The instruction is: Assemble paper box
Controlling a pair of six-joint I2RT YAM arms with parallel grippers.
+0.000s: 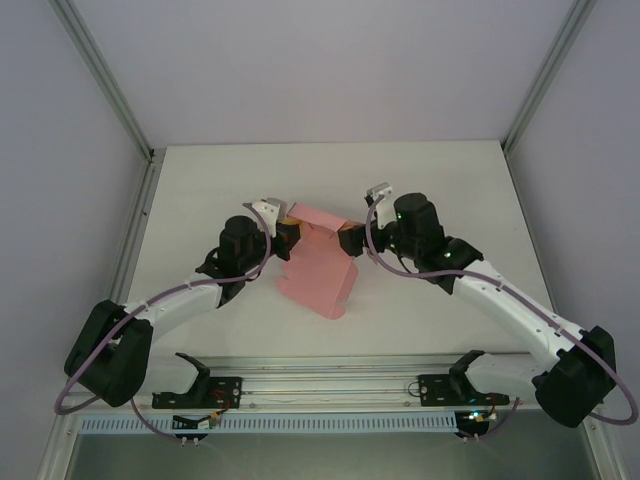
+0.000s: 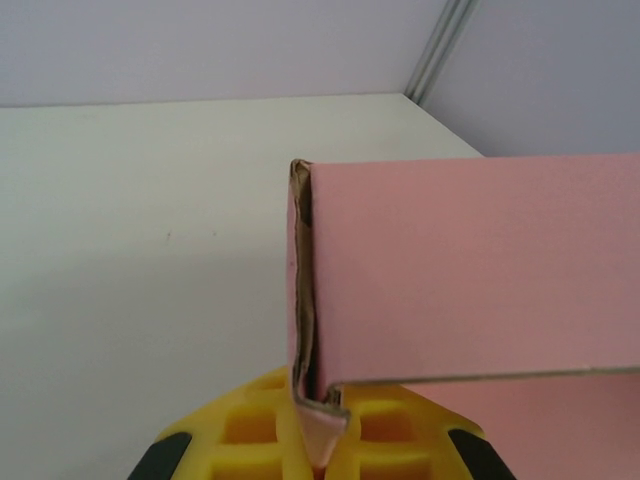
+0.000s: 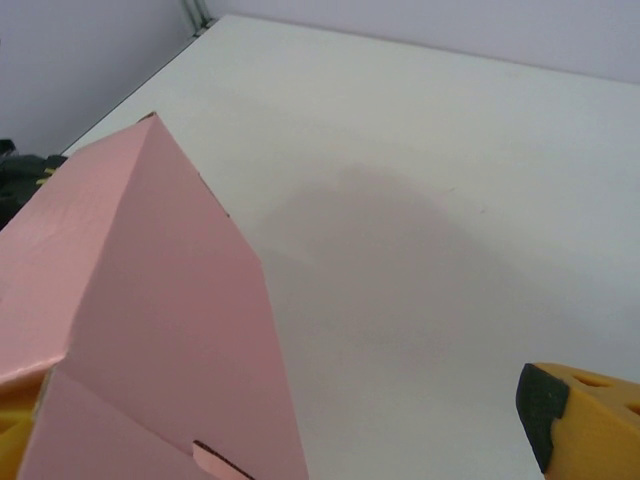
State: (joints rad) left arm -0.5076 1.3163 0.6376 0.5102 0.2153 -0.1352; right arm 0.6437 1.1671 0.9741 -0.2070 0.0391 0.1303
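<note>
The pink paper box (image 1: 320,268) is a partly folded sheet in the middle of the white table (image 1: 430,180), held up between the two arms. My left gripper (image 1: 290,238) is at its left corner, shut on a small pink flap. In the left wrist view the yellow fingers (image 2: 250,430) pinch that flap, the gripper (image 2: 320,442) is closed, and a folded panel of the box (image 2: 470,270) rises just beyond. My right gripper (image 1: 350,238) is at the box's right edge and stands open. In the right wrist view the box (image 3: 150,300) covers the left finger, while the right finger (image 3: 585,420) is far off to the side.
Grey walls and aluminium frame posts (image 1: 135,130) enclose the table on three sides. A metal rail (image 1: 330,385) with black arm mounts runs along the near edge. Bare white tabletop (image 3: 420,180) lies beyond the box.
</note>
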